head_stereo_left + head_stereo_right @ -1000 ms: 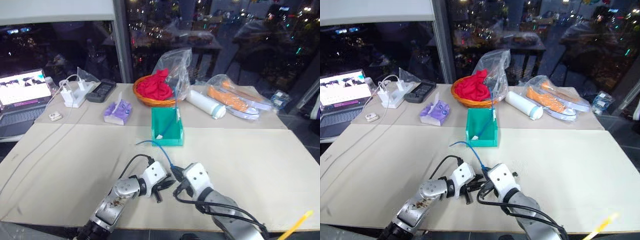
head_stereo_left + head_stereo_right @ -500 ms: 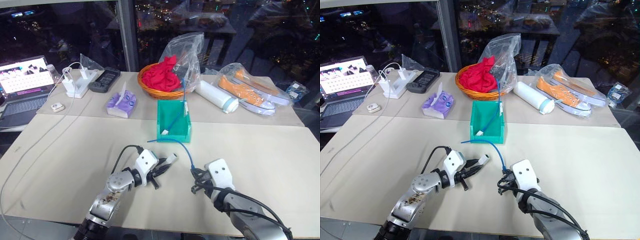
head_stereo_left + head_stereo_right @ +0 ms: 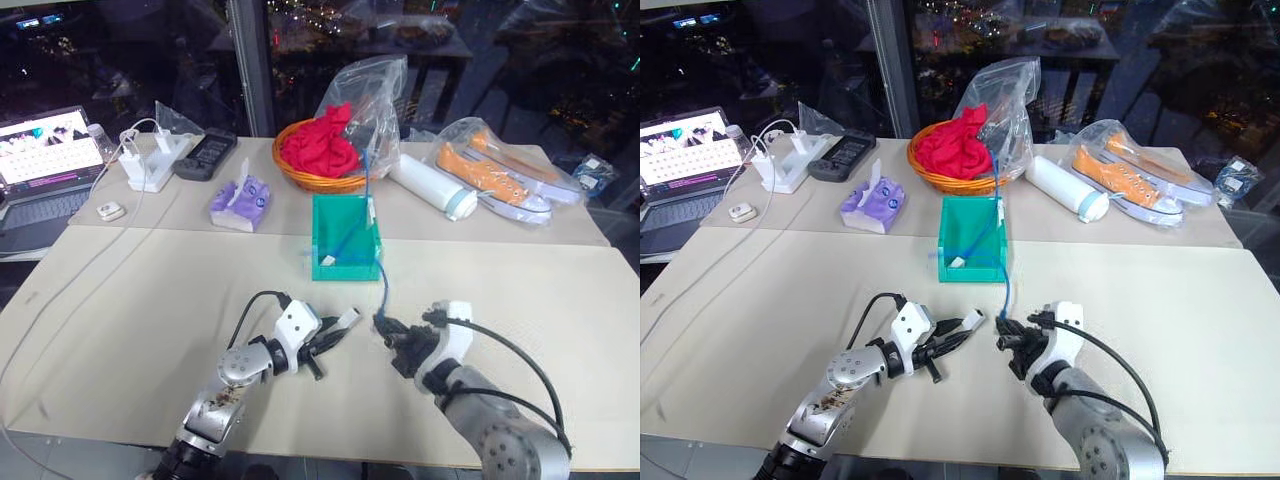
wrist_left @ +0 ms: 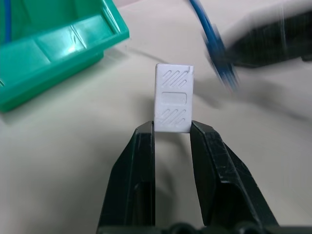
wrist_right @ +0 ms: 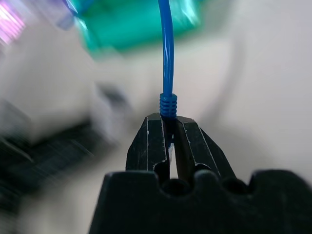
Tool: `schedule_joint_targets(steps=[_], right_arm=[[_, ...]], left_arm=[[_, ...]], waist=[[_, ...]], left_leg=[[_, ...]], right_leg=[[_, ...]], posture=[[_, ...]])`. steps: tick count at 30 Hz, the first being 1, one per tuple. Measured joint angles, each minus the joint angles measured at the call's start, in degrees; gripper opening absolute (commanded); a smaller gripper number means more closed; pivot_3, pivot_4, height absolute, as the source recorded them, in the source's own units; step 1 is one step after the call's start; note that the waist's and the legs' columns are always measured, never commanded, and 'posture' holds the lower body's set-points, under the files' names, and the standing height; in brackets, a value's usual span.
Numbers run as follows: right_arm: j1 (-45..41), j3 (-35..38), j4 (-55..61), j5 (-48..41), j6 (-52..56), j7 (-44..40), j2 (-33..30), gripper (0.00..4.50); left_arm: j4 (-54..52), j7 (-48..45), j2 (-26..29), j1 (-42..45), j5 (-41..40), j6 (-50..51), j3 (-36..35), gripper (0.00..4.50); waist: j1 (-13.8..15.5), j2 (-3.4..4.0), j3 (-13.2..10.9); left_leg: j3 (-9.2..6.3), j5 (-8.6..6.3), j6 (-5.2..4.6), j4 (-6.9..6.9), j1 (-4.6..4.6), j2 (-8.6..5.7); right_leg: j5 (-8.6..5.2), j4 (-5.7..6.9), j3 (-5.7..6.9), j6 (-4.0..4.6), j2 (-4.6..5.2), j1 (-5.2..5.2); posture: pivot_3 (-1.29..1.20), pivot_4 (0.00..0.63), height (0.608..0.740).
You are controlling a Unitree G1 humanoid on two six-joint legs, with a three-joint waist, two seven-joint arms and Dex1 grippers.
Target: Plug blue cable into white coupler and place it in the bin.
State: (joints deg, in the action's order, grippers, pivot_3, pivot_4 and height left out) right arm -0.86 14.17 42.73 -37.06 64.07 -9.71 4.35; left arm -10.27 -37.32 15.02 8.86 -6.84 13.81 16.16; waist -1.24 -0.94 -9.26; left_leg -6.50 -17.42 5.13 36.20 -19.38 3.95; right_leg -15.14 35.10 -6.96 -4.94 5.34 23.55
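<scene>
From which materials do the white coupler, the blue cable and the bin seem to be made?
White coupler: likely hard moulded plastic, matte, with crisp edges and slanted ribs pressed into its face.
Blue cable: looks like a flexible rubbery or vinyl jacket, smooth with a slight sheen, ending in a ribbed boot.
Bin: apparently rigid teal plastic, glossy, with light streaks on its walls.

bare table (image 3: 150,300), bin (image 3: 345,265) ahead
</scene>
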Motion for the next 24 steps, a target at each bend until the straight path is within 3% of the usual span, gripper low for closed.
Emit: schedule_joint_targets(steps=[6, 9, 16, 24], right_arm=[[-0.74, 4.61, -0.39, -19.23, 0.35, 8.77, 0.13, 0.00], [-0.73, 4.51, -0.69, -24.61, -0.65, 12.78, 0.11, 0.00], [0.00, 4.03, -2.35, -29.47, -9.20, 19.77, 0.06, 0.00], [2.25, 0.50, -3.31, -31.75, -15.81, 21.98, -0.28, 0.00]], left_arm=[[1.99, -1.31, -2.06, -0.15, -0.06, -3.68, 1.83, 0.59], [3.43, -1.97, -2.84, -0.14, -0.06, -5.15, 2.87, 0.59], [4.84, -2.27, -4.85, 0.21, -0.13, -7.59, 3.73, 0.59], [5.11, -1.80, -5.26, 0.20, -0.09, -7.67, 3.99, 0.59]], waist=[[-0.07, 0.04, -0.03], [-0.67, 0.05, -0.03], [-1.38, 0.06, -0.03], [-1.45, 0.06, -0.04]], left_leg=[[-0.01, -0.01, -0.01, -0.01, -0.09, 0.00], [-0.01, -0.05, -0.10, 0.03, -0.10, 0.00], [-0.01, -0.08, -0.17, 0.15, -0.11, -0.01], [-0.01, -0.08, -0.18, 0.37, -0.11, -0.02]], right_leg=[[0.00, 0.01, 0.01, 0.00, 0.00, 0.09], [0.00, 0.11, 0.00, 0.00, 0.00, 0.11], [0.01, 0.26, -0.01, -0.01, -0.01, 0.11], [0.00, 0.47, -0.03, -0.01, -0.02, 0.11]], posture=[[0.00, 0.150, 0.722], [0.00, 0.150, 0.722], [0.00, 0.150, 0.722], [0.00, 0.150, 0.722]])
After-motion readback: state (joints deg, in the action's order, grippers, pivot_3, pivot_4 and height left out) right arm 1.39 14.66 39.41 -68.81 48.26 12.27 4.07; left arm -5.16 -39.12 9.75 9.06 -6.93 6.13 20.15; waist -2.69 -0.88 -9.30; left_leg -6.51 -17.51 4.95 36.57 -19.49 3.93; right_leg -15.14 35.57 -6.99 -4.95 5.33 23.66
